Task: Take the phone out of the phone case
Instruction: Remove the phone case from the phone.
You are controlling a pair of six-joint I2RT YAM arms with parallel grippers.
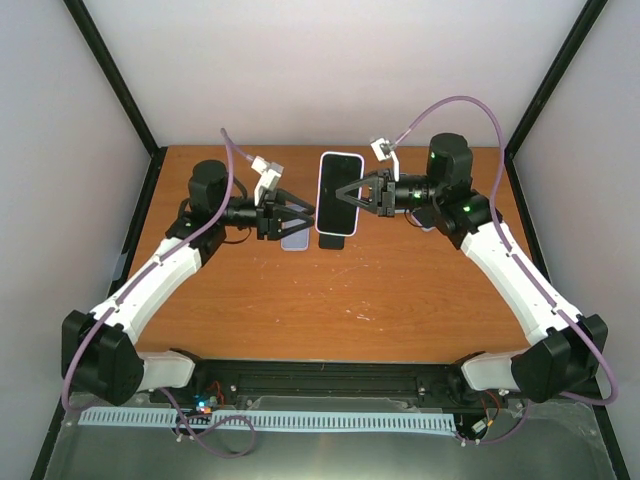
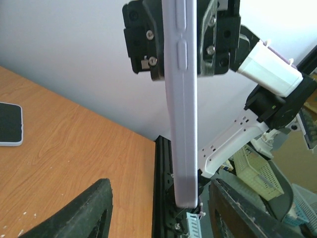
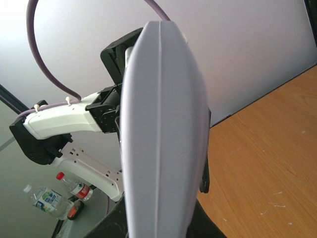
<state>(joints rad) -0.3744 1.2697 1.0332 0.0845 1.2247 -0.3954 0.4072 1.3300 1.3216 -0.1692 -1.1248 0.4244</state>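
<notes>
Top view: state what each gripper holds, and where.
The right gripper is shut on the lavender phone case, clamping its flat faces near mid-length. The left gripper is open and holds nothing.

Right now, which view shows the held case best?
Top external: the case shows its whole outline and dark face, in the right gripper. Left wrist gives only its side edge; right wrist, a close blur of it.
</notes>
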